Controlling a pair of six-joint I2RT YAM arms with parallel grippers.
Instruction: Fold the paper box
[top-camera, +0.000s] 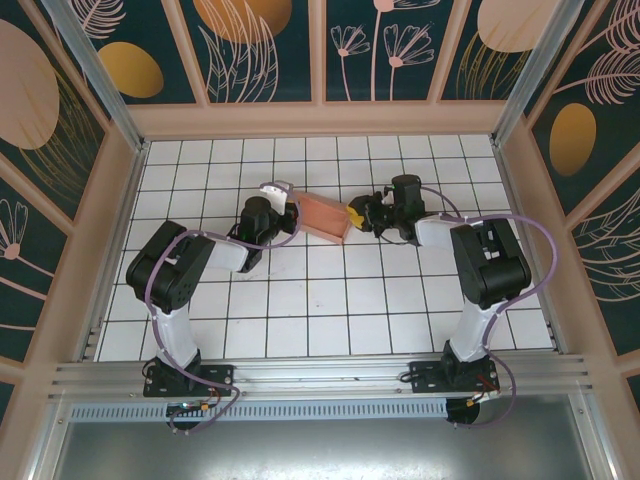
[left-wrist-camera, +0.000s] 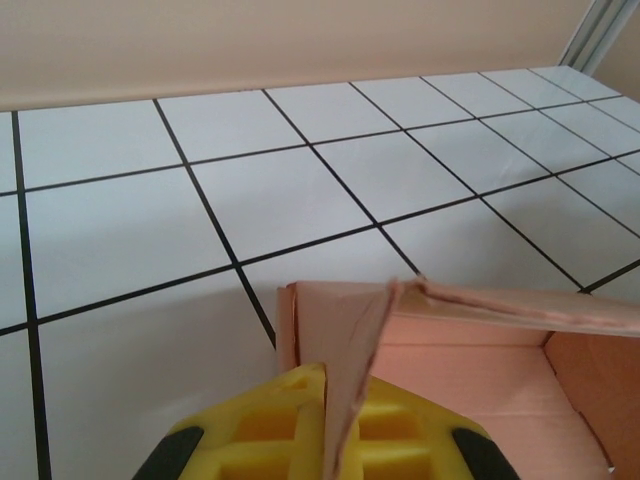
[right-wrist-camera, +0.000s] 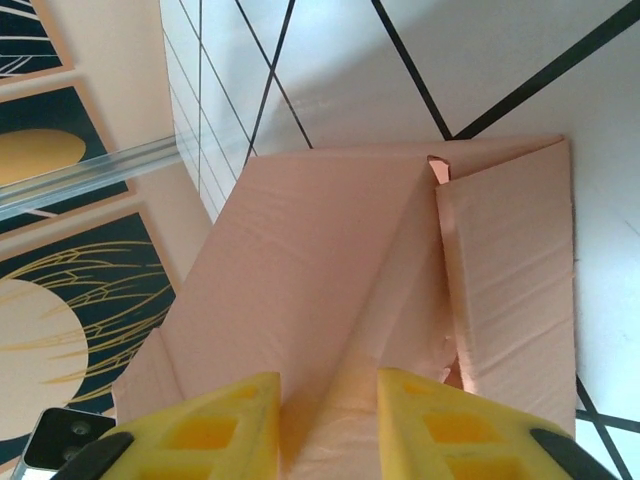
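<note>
Salmon-pink paper box (top-camera: 322, 216) on white tiled table (top-camera: 330, 300)
Pinched at one wall by left gripper (left-wrist-camera: 335, 390); nipped along a creased flap by right gripper (right-wrist-camera: 328, 390)

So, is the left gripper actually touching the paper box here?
Touching. The left wrist view shows a thin flap of the paper box standing edge-on between the left gripper's yellow fingers, pressed against both with no gap.

Under me spreads a white tabletop (top-camera: 330, 300) with black grid lines. Leaf-patterned teal wall panels (top-camera: 260, 45) surround it. A metal rail (top-camera: 320, 372) lines its near edge.
</note>
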